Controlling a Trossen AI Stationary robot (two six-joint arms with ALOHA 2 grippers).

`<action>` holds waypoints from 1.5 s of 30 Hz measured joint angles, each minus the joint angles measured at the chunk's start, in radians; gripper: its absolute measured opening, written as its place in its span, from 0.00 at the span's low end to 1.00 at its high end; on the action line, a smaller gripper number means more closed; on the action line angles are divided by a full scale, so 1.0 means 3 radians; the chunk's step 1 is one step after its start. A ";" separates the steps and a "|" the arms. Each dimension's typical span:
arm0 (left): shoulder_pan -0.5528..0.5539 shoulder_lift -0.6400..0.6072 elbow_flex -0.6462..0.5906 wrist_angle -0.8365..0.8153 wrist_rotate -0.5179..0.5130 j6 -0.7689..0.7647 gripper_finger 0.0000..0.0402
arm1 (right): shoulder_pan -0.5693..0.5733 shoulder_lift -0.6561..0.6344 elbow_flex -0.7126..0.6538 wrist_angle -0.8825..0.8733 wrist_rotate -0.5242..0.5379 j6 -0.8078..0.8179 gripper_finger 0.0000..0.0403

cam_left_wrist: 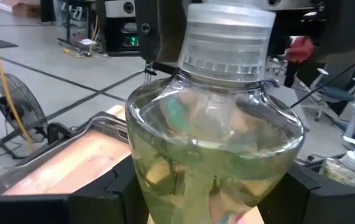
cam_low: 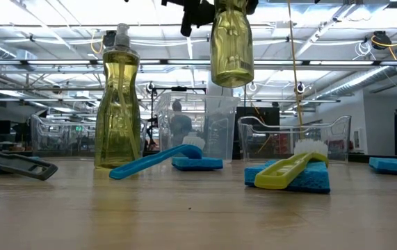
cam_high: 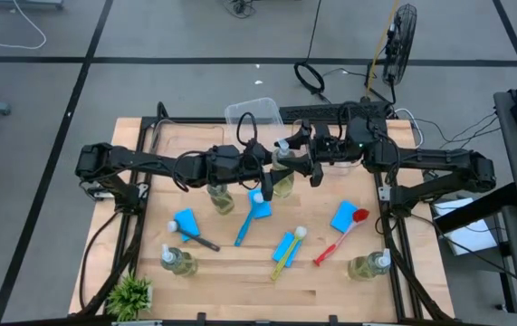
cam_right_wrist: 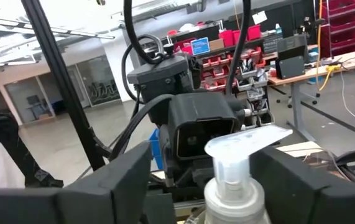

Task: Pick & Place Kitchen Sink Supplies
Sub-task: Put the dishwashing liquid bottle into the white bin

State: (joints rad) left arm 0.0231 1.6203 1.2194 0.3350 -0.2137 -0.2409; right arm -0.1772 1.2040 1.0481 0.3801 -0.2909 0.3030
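The clear pump bottle of yellowish soap (cam_low: 231,43) hangs midair — left gripper (cam_high: 272,174) clamping its body, right gripper's (cam_high: 305,156) fingers spread beside its pump — above a blue brush (cam_low: 155,160).

Clear soap bottle (cam_low: 231,43) hangs upright above the table; other bottles, sponges, brushes lie scattered below.

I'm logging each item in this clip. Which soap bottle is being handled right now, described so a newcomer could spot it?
Find where the two dark arms meet above the table's middle. The soap bottle hangs there, the left gripper around its body. Unlike the other bottles, it hangs clear of the wood.
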 joint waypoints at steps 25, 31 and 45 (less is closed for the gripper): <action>0.0317 -0.0141 0.0298 0.0024 -0.1702 0.0598 0.55 | -0.0128 -0.0559 0.0004 -0.0800 0.0004 -0.0268 0.63; 0.0617 -0.0139 0.0300 -0.0099 -0.2002 0.0459 0.58 | -0.0131 -0.0567 0.0000 -0.0810 0.0020 -0.0359 0.63; 0.0955 0.0311 0.0299 -0.0158 -0.2251 0.0233 0.59 | -0.0132 -0.0562 0.0000 -0.0853 0.0022 -0.0452 0.63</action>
State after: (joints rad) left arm 0.3095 1.7136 1.3090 0.2875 -0.8891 -0.1711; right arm -0.2169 1.0355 1.0481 0.1241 -0.2844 0.1673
